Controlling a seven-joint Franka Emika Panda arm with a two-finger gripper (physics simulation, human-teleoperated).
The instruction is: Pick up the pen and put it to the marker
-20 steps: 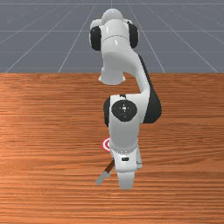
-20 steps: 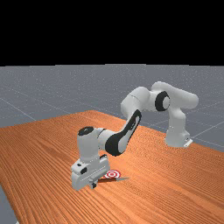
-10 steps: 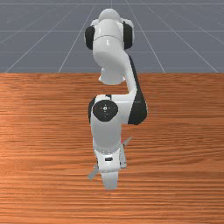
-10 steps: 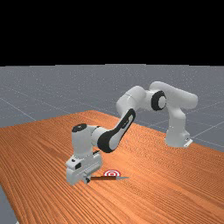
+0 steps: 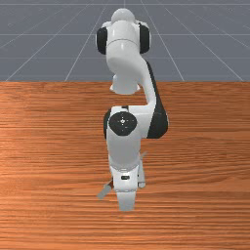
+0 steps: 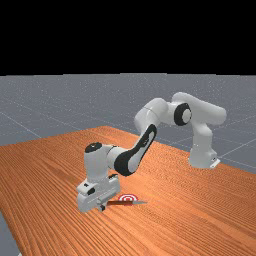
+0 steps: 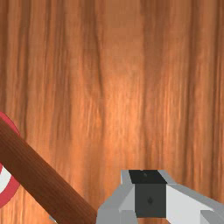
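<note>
The front view looks down across the worktop (image 5: 49,146) at the arm (image 5: 124,56), the far view slants down from farther off to one side, and the wrist view looks down close past the claw (image 6: 102,206), sharing the red-and-white bullseye (image 6: 128,198) with the far view.

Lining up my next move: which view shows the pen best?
The far view: the pen shows its brown shaft and pointed tip, though small and partly hidden by the claw. The front view shows both ends, the arm hiding most between; the wrist view, brown shaft across the marker.
</note>
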